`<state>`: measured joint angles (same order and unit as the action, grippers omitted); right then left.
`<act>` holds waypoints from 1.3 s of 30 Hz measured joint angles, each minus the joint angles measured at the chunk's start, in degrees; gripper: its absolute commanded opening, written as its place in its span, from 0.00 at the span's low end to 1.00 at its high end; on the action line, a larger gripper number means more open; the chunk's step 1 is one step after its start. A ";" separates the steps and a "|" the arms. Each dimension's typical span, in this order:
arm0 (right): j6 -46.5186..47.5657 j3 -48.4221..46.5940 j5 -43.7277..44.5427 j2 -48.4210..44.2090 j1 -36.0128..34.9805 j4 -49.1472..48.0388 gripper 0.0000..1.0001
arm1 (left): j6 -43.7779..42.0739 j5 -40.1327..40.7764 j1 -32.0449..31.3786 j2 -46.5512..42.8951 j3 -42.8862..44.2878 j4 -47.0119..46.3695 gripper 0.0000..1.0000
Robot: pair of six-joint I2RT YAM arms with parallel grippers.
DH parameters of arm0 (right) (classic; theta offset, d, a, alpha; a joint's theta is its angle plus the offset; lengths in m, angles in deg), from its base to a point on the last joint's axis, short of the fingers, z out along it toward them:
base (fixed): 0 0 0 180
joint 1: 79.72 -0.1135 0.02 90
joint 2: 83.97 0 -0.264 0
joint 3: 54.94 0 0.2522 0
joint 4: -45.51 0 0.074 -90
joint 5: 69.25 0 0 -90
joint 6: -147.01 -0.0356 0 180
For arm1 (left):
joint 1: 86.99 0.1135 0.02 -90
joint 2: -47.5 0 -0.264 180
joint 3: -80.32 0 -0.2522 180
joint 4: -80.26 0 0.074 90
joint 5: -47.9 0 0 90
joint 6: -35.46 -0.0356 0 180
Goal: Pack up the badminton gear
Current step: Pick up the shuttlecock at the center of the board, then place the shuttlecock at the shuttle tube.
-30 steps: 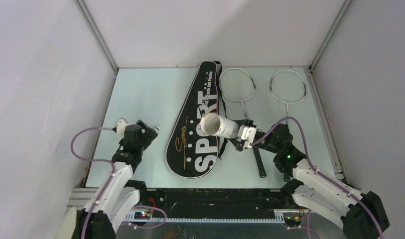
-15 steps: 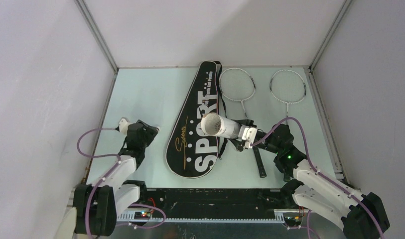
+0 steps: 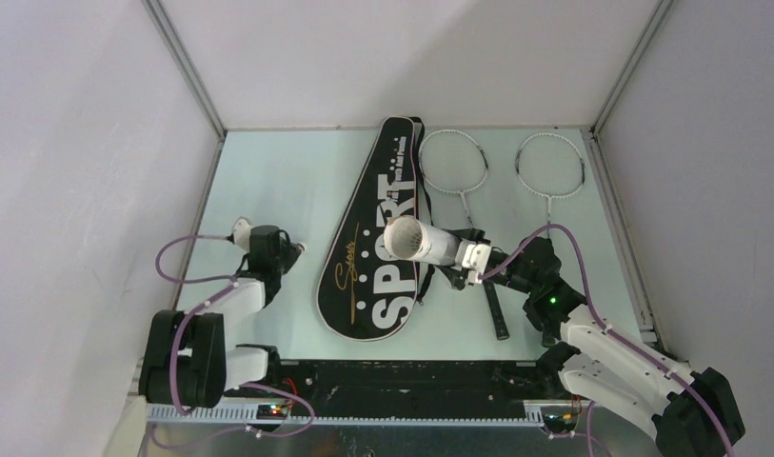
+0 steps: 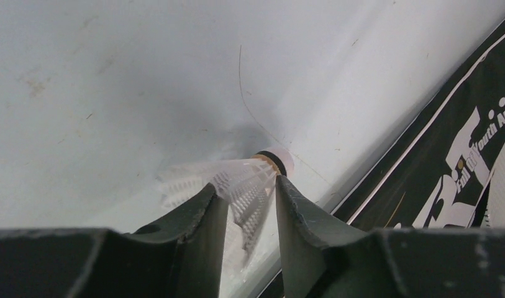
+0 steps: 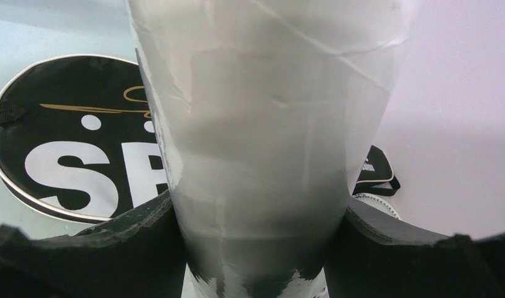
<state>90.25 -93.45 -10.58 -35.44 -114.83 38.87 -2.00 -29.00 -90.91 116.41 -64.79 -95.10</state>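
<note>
Just left of the bag (image 3: 371,290), the left gripper (image 4: 245,185) pinches a shuttlecock (image 4: 228,177) by its feather skirt (cork end toward the bag). The right gripper (image 5: 259,205) is clamped round the tube (image 5: 268,112), held nearly level, its mouth above the bag's right side and facing left.

tube (image 5: 268,124) ends cut off, shuttlecock (image 4: 250,180) feathers blurred

Table (image 3: 278,181) w/ bag (image 3: 378,238), 2 rackets (image 3: 453,162).
</note>
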 measured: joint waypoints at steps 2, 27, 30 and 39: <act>0.00 0.00 0.00 0.00 0.00 0.22 0.34 | 0.00 -0.13 0.07 1.40 0.72 -0.33 0.15; 4.02 0.00 -1.01 0.09 0.09 3.10 0.33 | -8.92 -28.06 -5.81 -31.19 14.21 13.44 0.00; 5.77 0.00 -1.07 0.22 0.02 3.17 0.33 | -10.47 -33.35 -11.21 -32.85 18.21 14.08 0.00; 11.34 0.00 2.25 2.05 1.20 3.17 0.32 | -19.23 -39.71 -25.05 -36.20 29.75 22.49 0.00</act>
<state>101.59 -93.45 -8.33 -33.38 -113.63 42.04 -21.24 -68.71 -115.96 80.21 -35.04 -72.61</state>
